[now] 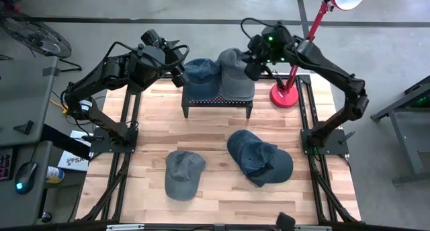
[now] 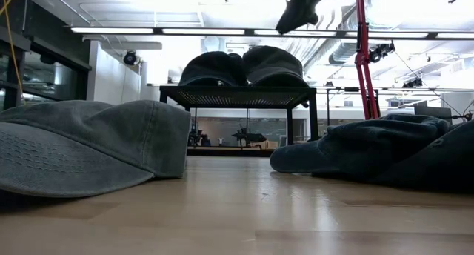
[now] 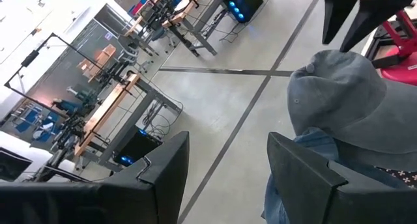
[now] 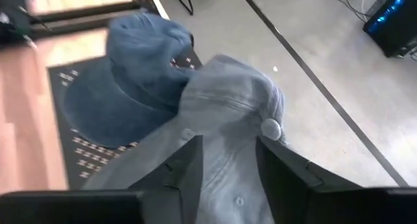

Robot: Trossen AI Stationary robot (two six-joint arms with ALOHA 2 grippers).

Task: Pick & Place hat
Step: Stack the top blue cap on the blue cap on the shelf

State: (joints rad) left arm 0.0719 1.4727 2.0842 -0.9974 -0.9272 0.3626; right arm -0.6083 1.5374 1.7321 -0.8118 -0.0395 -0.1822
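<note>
Right gripper (image 1: 250, 64), fingers apart, hovers over grey hat (image 1: 236, 74) on rack (image 1: 216, 102); no readable writing.

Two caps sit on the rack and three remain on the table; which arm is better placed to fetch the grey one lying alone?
Probably left. The grey cap lies on the left side of the table; the left gripper is open and empty.

A light wooden table (image 1: 215, 133) carries a small black rack (image 1: 218, 102) at its far edge, a red lamp base (image 1: 285, 97) at the far right corner, and loose caps: a grey cap (image 1: 183, 174) and two dark blue caps (image 1: 259, 156) near the front edge.
</note>
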